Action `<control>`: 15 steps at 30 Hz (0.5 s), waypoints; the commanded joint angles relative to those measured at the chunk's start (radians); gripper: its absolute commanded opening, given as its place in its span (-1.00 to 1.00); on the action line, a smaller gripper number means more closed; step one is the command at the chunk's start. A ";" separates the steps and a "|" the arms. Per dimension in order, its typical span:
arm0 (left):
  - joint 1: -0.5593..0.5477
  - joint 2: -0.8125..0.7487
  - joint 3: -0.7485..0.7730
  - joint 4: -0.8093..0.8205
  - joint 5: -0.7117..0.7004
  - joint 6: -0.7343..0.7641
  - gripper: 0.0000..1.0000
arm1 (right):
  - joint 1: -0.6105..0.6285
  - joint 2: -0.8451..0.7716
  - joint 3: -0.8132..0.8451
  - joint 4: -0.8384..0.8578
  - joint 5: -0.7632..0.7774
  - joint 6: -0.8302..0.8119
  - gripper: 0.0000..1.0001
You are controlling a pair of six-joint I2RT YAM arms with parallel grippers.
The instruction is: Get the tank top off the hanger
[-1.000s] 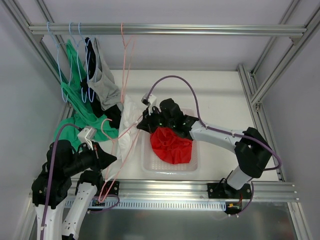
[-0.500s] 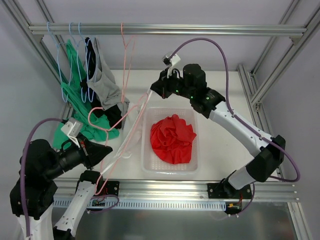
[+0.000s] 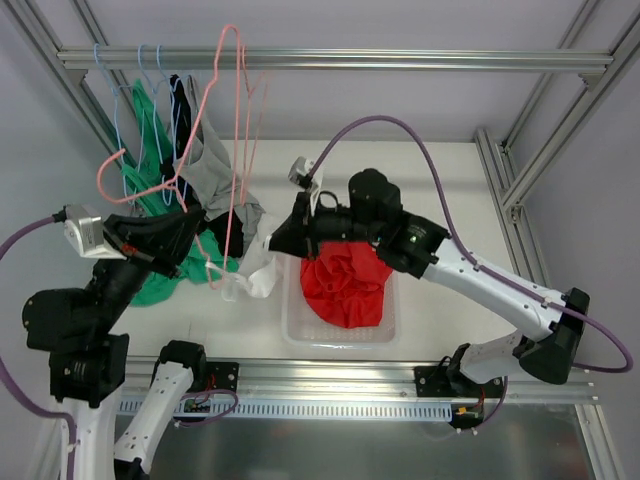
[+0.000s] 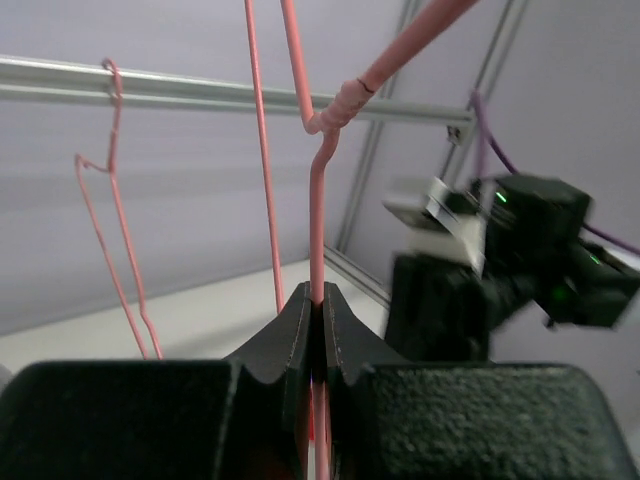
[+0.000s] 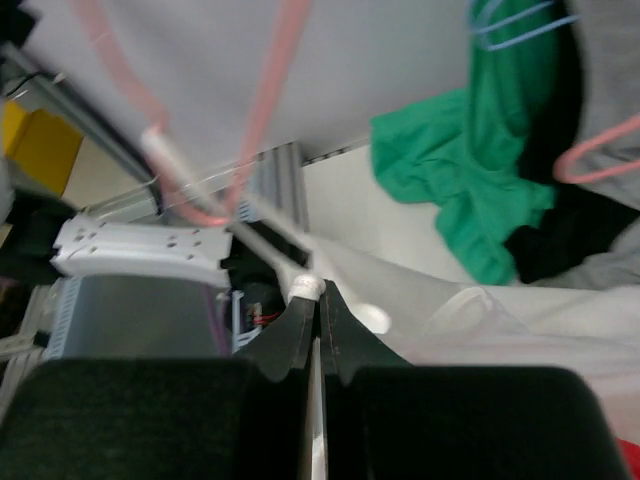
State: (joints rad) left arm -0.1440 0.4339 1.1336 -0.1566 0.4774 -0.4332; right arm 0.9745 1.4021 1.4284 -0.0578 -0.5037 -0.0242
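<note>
My left gripper (image 3: 188, 232) is shut on the wire of a pink hanger (image 3: 239, 90) and holds it high, its hook pointing left. In the left wrist view the wire (image 4: 318, 220) runs straight up out of the closed jaws of that gripper (image 4: 316, 296). My right gripper (image 3: 290, 236) is shut on the white tank top (image 3: 256, 276), which hangs bunched between both grippers, left of the basket. In the right wrist view the closed gripper (image 5: 316, 292) pinches a fold of the white cloth (image 5: 480, 320). A strap still loops the hanger's lower end.
A clear basket (image 3: 340, 338) holds a red garment (image 3: 345, 280). Green (image 3: 150, 190), grey (image 3: 212, 165) and black garments hang on blue hangers from the top rail (image 3: 400, 60) at the left. A second pink hanger (image 4: 115, 200) hangs on that rail.
My left arm has lifted the pink hanger up and back toward the rail. My right gripper went up with the white top, and is now above the basket's left edge.
</note>
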 commanded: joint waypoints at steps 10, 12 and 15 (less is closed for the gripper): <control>0.000 0.279 0.040 0.469 -0.129 0.154 -1.00 | 0.237 0.231 -0.071 0.144 0.269 0.012 -0.99; 0.000 0.257 0.012 0.487 -0.193 0.165 -1.00 | 0.256 0.283 -0.077 0.150 0.319 0.041 -0.99; 0.001 0.227 0.049 0.295 -0.236 0.178 -1.00 | 0.259 0.313 -0.098 0.176 0.364 0.085 -0.76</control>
State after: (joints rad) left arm -0.1440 0.7189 1.1400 0.1459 0.3161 -0.3115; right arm 1.2205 1.7153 1.3342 0.0360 -0.2287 0.0097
